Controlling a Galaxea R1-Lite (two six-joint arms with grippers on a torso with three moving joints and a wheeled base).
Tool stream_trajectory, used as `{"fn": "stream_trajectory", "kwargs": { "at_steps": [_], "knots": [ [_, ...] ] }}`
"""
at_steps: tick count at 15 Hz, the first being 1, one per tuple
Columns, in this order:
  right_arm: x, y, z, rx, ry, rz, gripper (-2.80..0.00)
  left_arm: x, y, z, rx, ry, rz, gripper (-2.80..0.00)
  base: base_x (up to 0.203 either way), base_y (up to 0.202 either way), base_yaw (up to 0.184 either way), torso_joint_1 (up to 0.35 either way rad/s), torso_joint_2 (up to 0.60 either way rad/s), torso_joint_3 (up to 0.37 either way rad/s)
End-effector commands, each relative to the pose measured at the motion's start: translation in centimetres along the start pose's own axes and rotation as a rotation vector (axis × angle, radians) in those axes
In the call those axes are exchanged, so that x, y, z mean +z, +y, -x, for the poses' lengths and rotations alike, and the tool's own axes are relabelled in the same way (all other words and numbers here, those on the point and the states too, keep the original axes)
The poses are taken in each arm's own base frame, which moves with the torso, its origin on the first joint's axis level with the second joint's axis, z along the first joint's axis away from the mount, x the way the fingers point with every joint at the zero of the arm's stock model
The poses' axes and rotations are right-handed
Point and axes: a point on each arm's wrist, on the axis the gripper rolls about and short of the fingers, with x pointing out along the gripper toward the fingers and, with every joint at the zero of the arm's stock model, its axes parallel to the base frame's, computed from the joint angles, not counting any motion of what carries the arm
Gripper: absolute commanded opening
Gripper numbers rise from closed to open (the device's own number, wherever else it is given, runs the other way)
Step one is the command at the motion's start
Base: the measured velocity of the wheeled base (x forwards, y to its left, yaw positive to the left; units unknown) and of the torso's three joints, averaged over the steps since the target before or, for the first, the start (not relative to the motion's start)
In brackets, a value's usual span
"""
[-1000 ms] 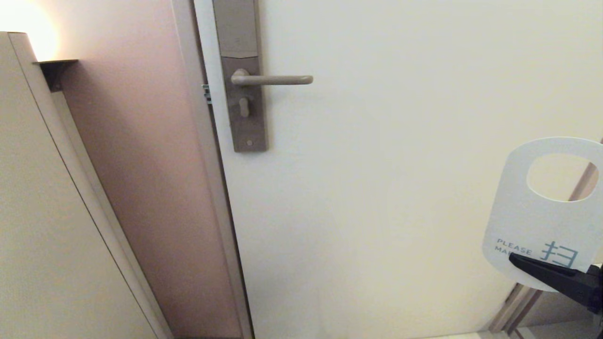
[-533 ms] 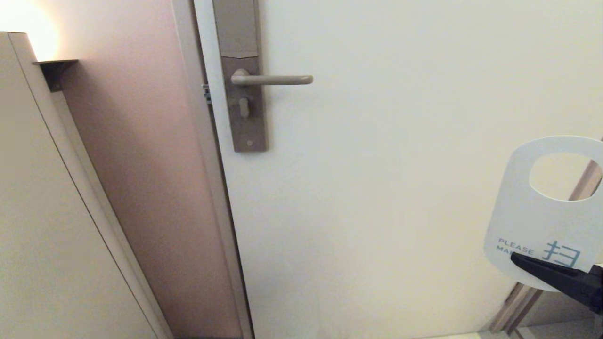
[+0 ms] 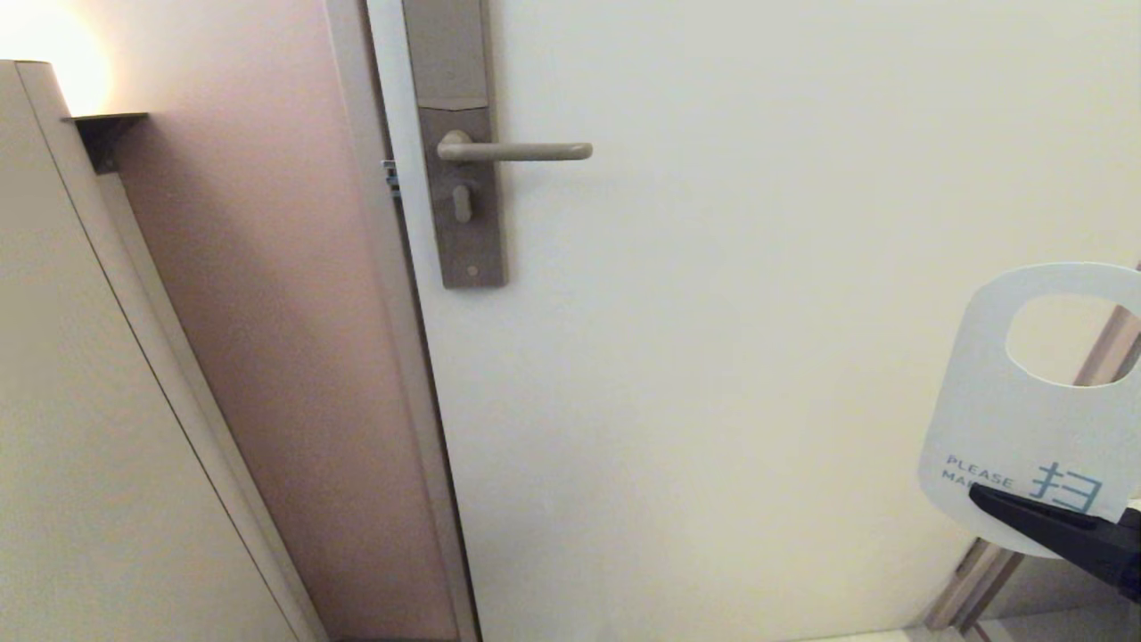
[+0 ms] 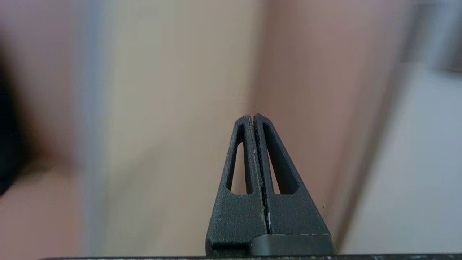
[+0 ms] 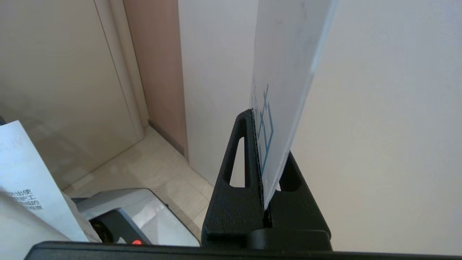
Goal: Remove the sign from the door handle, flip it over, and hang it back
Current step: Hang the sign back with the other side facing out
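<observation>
- While off the lever, the sign (image 3: 1025, 419) sits at lower right of the head frame, upright, white side facing cam; oval hole up top, "PLEASE" + blue character visible near its lower end, rest of txt covered by a black finger.
- Right gripper (image 3: 985, 493): lower right corner of head frame, jaws pressed together on the sign's lower end. Right wrist cam shows the card edge-on, wedged between the two black fingers (image 5: 238, 173), sign (image 5: 285, 83) rising straight out of the right gripper (image 5: 258, 117).
- Door handle (image 3: 517, 152): upper centre-left of head frame, horizontal, bare, nothing hung on it; well apart from the sign.
- Lock plate (image 3: 459, 143): tall, narrow, grey-brown, behind the lever; runs off frame top.
- Door (image 3: 758, 223): pale cream panel, fills centre + right of head frame.
- Wall (image 3: 258, 312): pinkish-brown strip, left of door edge.
- Lamp glow (image 3: 45, 40): upper left corner.
- Left gripper (image 4: 253, 116): seen only in left wrist cam, fingers pressed together, holding nothing; blurred wall behind.
- Floor tiles (image 5: 162, 159): pale, right wrist cam, lower left.
- Robot base part (image 5: 126, 213): grey w/ red dot, bottom left of right wrist cam; printed white label (image 5: 25, 180) beside it.
</observation>
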Motion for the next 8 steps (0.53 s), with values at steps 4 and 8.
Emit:
{"fn": "stream_trajectory", "kwargs": {
  "at_steps": [4, 8],
  "knots": [
    [-0.65, 0.41, 0.43, 0.004, 0.001, 0.0, -2.8, -0.61, 0.2, 0.01, 0.085, 0.053, 0.0, -2.8, 0.0, 0.0, 0.0, 0.0, 0.0, 0.0],
    [-0.71, 0.46, 0.48, 0.004, 0.0, 0.001, -2.8, -0.81, -0.21, 0.04, -0.105, 0.082, -0.009, -2.8, 0.0, 0.0, 0.0, 0.0, 0.0, 0.0]
  ]
}}
